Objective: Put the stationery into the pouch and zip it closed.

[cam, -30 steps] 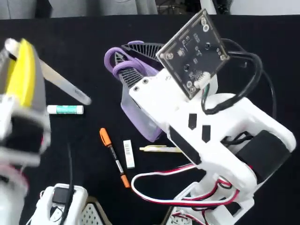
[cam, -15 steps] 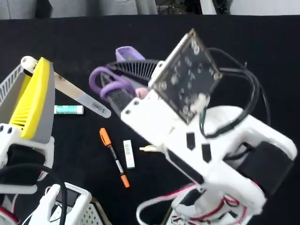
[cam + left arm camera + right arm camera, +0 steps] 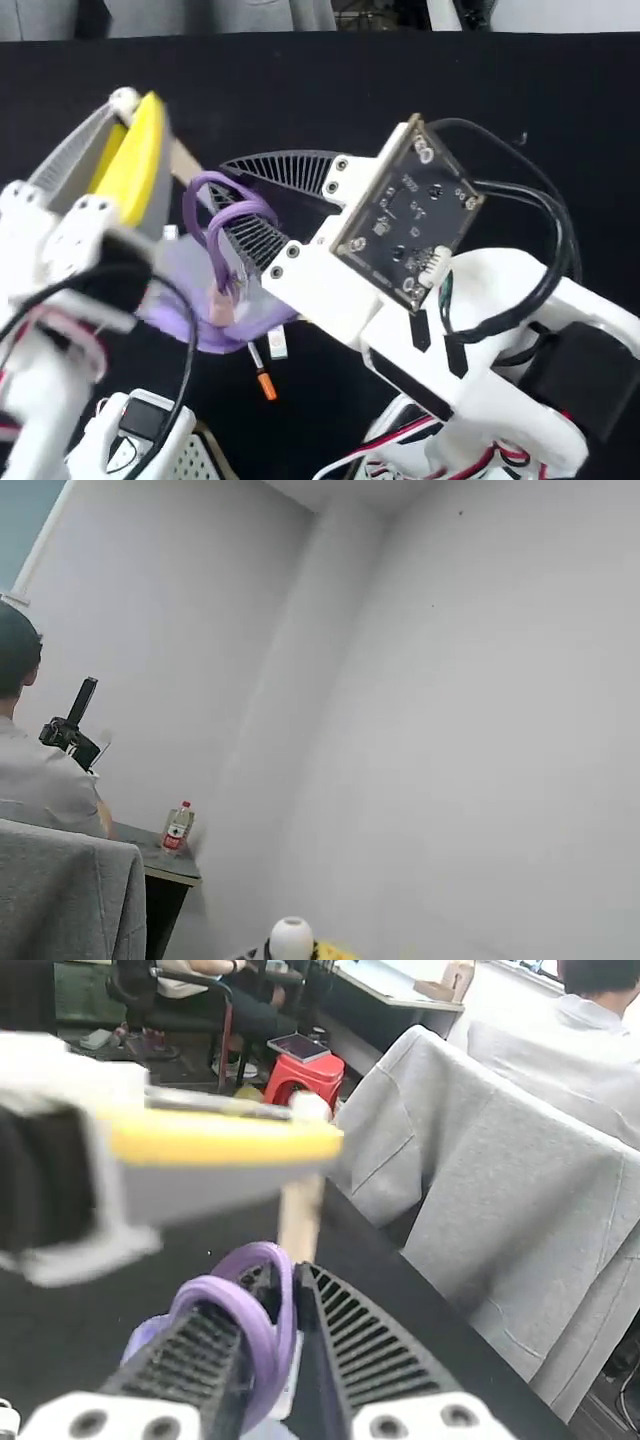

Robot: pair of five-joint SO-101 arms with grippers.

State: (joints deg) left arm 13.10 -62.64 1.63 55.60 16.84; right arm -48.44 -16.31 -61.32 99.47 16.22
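My right gripper (image 3: 238, 205) (image 3: 290, 1295) is shut on the purple pouch's loop (image 3: 212, 210) (image 3: 240, 1295), and the pouch (image 3: 200, 318) hangs from it over the black table. My left gripper (image 3: 130, 110) (image 3: 325, 1140), with its yellow finger, is raised close beside the pouch, shut on a flat beige ruler (image 3: 184, 156) (image 3: 300, 1218) that points down toward the pouch. The end of an orange marker (image 3: 264, 382) and a small white eraser (image 3: 277, 345) lie just in front of the pouch. Other items under the pouch are hidden.
Both arms' white bases (image 3: 140, 440) crowd the table's front edge. The far half of the black table (image 3: 330, 90) lies behind the grippers. Past the table's edge stands a chair draped in grey cloth (image 3: 500, 1220).
My right gripper swung the pouch left and forward, covering the glue stick and pen. My left gripper moved right and slightly down with the ruler, closing in on the pouch.
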